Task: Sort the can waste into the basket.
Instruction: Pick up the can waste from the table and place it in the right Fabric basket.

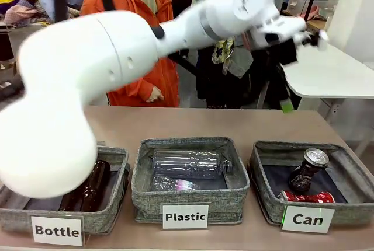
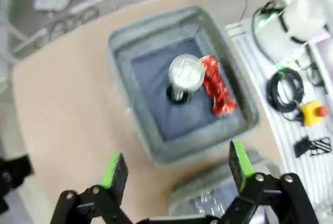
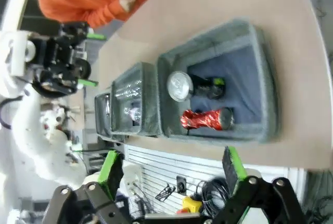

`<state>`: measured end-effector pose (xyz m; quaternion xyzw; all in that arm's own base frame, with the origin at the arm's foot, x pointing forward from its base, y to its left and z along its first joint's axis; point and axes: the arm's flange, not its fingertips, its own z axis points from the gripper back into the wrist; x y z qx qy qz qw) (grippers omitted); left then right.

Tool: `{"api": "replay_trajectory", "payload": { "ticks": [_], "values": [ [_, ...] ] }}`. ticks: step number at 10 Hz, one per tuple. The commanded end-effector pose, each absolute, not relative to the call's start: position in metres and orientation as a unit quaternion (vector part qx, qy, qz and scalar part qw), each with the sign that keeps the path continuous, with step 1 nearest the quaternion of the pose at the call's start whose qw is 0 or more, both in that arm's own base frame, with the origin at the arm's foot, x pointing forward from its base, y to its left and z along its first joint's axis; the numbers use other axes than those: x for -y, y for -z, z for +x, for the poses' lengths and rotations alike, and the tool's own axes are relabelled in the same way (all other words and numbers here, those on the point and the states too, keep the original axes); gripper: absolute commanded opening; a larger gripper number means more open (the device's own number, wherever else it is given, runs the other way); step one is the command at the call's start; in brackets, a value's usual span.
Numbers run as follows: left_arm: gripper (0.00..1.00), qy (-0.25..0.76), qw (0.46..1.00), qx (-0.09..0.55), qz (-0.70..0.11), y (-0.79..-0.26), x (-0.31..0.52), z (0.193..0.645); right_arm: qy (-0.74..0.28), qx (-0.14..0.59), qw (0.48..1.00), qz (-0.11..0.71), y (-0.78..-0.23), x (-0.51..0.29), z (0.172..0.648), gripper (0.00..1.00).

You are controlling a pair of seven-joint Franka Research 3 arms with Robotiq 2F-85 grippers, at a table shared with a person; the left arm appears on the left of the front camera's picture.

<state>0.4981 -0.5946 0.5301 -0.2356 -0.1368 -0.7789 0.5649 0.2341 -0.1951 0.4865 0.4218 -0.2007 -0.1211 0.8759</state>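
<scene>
Two cans lie inside the grey "Can" basket [image 1: 292, 146] at the front right. The black can with a silver top [image 1: 307, 172] leans on the basket floor, and the crushed red can [image 1: 307, 197] lies beside it by the front wall. High over this basket [image 2: 140, 114], my left gripper [image 2: 178, 169] is open and empty, looking down on the black can [image 2: 186, 75] and the red can [image 2: 217, 86]. My right gripper [image 3: 171, 169] is also open and empty, off the table's edge beside the basket [image 3: 270, 78], with both cans [image 3: 195, 86] in sight.
The "Plastic" basket [image 1: 146, 187] with clear bottles [image 1: 187, 163] stands in the middle and the "Bottle" basket [image 1: 111, 216] with brown bottles [image 1: 93, 187] on the left. A person in orange [image 1: 146, 82] stands at the far side. The left arm [image 1: 87, 70] spans the table.
</scene>
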Motion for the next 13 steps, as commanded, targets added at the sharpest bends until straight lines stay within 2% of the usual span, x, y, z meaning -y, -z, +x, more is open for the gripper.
{"api": "replay_trajectory", "payload": {
  "ticks": [1, 3, 5, 8, 9, 10, 11, 12, 13],
  "values": [
    [1.00, 0.727, 0.647, 0.075, -0.219, -0.500, 0.464, 0.437, 0.052, 0.198, 0.876, 0.437, -0.497, 0.149, 0.282, 1.00],
    [1.00, 0.670, 0.703, 0.003, -0.239, -0.492, 0.383, 0.422, -0.012, 0.140, 0.873, 0.467, -0.494, 0.097, 0.336, 1.00],
    [1.00, 0.605, 0.737, -0.045, -0.299, -0.479, 0.309, 0.415, -0.050, 0.087, 0.885, 0.455, -0.475, 0.045, 0.368, 1.00],
    [1.00, 0.417, 0.817, -0.009, -0.398, -0.461, 0.165, 0.400, -0.069, 0.073, 0.879, 0.466, -0.459, -0.009, 0.393, 1.00],
    [1.00, 0.368, 0.822, -0.005, -0.435, -0.445, 0.125, 0.389, -0.064, 0.078, 0.874, 0.475, -0.457, -0.020, 0.400, 1.00],
    [1.00, 0.333, 0.815, -0.060, -0.471, -0.423, 0.094, 0.375, -0.049, 0.087, 0.863, 0.495, -0.457, -0.030, 0.408, 1.00],
    [1.00, 0.321, 0.796, -0.144, -0.493, -0.400, 0.075, 0.356, -0.037, 0.092, 0.849, 0.519, -0.458, -0.037, 0.415, 1.00],
    [1.00, 0.352, 0.748, -0.237, -0.510, -0.374, 0.069, 0.332, -0.029, 0.085, 0.844, 0.529, -0.457, -0.039, 0.422, 1.00],
    [1.00, 0.376, 0.724, -0.280, -0.506, -0.367, 0.065, 0.315, -0.023, 0.080, 0.840, 0.536, -0.458, -0.040, 0.427, 1.00]
  ]
}}
